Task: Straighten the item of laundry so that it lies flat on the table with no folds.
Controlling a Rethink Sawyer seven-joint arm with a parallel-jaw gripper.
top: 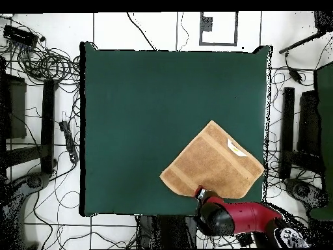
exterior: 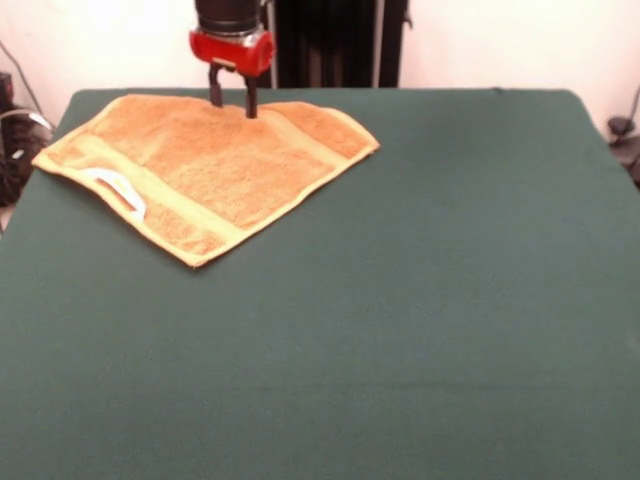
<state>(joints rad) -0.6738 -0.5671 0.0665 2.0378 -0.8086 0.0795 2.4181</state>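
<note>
Towel (exterior: 205, 165) (top: 213, 164), one only, lies on one green table (exterior: 400, 300) (top: 143, 117) beneath the single gripper (exterior: 232, 100) (top: 200, 194), whose two jaws stand apart at its far edge.

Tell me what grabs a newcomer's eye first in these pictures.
The orange-tan towel stands out against the dark green table, lying near the table's far left corner in the front view. The red gripper comes down onto the towel's far edge, fingers slightly apart.
</note>
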